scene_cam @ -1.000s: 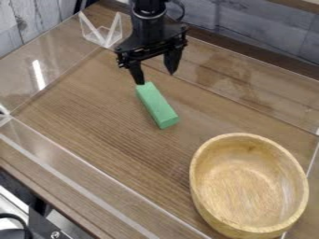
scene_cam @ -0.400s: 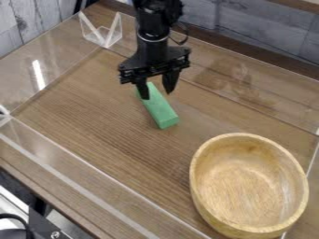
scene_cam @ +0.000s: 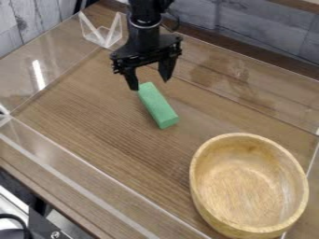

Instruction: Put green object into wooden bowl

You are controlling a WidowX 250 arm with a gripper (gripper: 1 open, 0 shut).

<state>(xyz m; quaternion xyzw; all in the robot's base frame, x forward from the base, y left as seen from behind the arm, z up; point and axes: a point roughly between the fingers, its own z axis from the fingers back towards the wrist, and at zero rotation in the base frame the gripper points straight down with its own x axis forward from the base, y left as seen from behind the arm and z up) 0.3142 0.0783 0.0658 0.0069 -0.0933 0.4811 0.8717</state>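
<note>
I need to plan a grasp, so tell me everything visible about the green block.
The green object is a small bright green bar, plain and matte, with flat faces. It lies flat on the wooden tabletop, long axis running diagonally from upper left to lower right. The open gripper hangs just above its upper end, not holding it. It lies outside the wooden bowl.

A wood-grain table (scene_cam: 88,140) with clear acrylic walls (scene_cam: 37,75) stands before grey planks (scene_cam: 268,28).
</note>
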